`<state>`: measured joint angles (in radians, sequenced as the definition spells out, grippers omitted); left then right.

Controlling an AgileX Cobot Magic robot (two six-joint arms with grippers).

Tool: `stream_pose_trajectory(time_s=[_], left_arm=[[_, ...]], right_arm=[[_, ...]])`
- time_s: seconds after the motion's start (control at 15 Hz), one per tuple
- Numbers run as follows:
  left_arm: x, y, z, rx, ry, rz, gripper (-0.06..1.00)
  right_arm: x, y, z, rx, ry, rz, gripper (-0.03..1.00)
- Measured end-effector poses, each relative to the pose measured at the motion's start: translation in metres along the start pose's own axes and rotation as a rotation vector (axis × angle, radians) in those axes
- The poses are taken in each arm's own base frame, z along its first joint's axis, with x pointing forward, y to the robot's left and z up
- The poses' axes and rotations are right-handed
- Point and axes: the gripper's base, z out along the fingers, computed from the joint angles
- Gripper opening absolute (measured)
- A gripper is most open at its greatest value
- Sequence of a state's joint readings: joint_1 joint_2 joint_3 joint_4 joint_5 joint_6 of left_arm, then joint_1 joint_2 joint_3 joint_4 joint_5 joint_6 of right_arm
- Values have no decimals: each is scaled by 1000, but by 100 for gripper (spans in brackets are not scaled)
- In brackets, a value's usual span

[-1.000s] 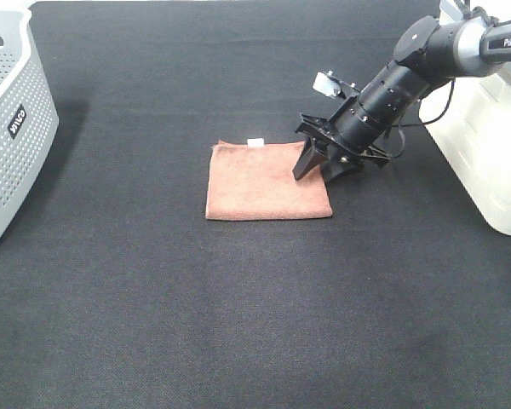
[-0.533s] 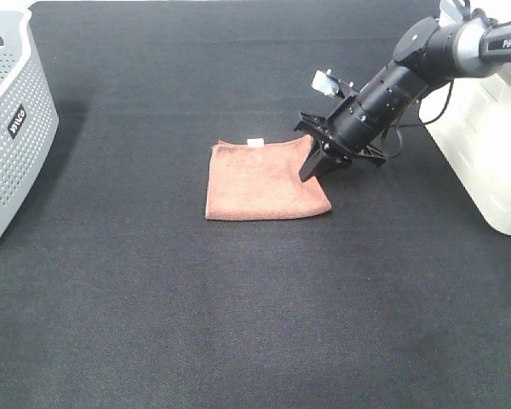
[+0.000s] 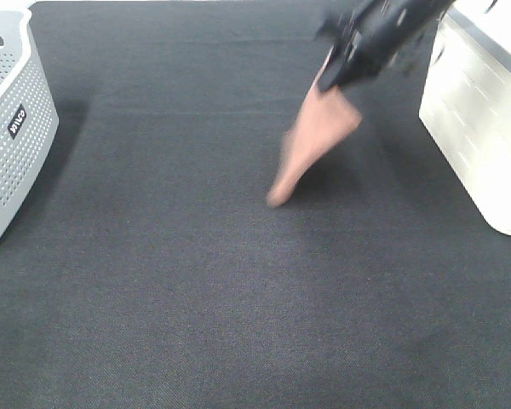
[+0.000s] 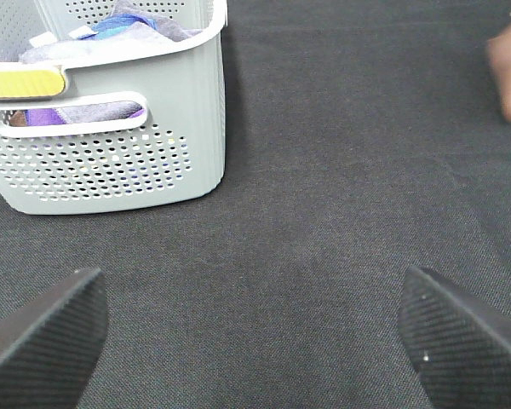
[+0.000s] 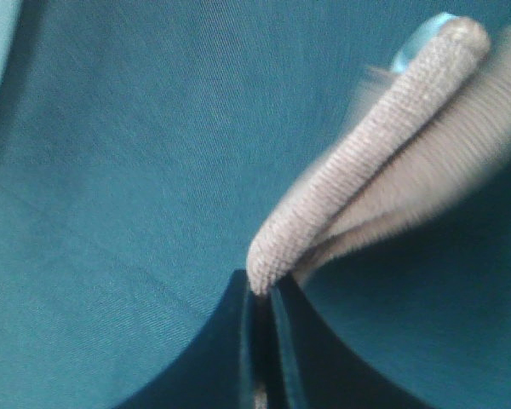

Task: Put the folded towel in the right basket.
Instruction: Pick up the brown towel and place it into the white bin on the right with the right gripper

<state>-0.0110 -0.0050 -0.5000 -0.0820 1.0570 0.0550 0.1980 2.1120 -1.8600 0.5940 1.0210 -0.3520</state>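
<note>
Black desk (image 3: 196, 298), towel (image 3: 311, 145) pinched and dangling
My right fingers (image 5: 311, 366) are clenched on the towel's folded edge, cloth hanging beneath them; left fingers (image 4: 43, 328) spread, empty. I'd call the pickup done; the carry to the white basket (image 3: 481, 128) just beyond those right fingers and the drop remain.

My right arm (image 3: 390, 24) reaches in from the upper right of the high view. It is blurred, and its wrist angles down toward the left. My right gripper (image 3: 332, 77) has its jaws pressed together, pinching an edge of the towel (image 3: 311, 141), which hangs below them. My left gripper (image 4: 254, 341) shows only in its own wrist view, with its two fingers (image 4: 43, 332) spread wide apart.
</note>
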Motion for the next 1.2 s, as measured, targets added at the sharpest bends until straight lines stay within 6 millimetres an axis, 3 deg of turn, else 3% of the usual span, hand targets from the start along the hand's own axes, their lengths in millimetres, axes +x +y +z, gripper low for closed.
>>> stream_pose_trajectory(time_s=[0.27, 0.47, 0.53, 0.6, 0.67, 1.0, 1.13, 1.2], left_arm=[[0, 0, 0, 0, 0, 0, 88], [0, 0, 0, 0, 0, 0, 88], [0, 0, 0, 0, 0, 0, 88], [0, 0, 0, 0, 0, 0, 88], [0, 0, 0, 0, 0, 0, 88], [0, 0, 0, 0, 0, 0, 88], [0, 0, 0, 0, 0, 0, 88], [0, 0, 0, 0, 0, 0, 88]], right_arm=[[-9, 42, -103, 161, -193, -173, 0], [-5, 43, -160, 286, -306, -169, 0], [-4, 33, -177, 319, -337, -142, 0], [0, 11, -201, 374, -376, -82, 0], [0, 11, -201, 374, -376, -82, 0], [19, -61, -250, 525, -434, 106, 0], [26, -83, -258, 558, -439, 165, 0], [26, -92, -253, 567, -418, 174, 0]])
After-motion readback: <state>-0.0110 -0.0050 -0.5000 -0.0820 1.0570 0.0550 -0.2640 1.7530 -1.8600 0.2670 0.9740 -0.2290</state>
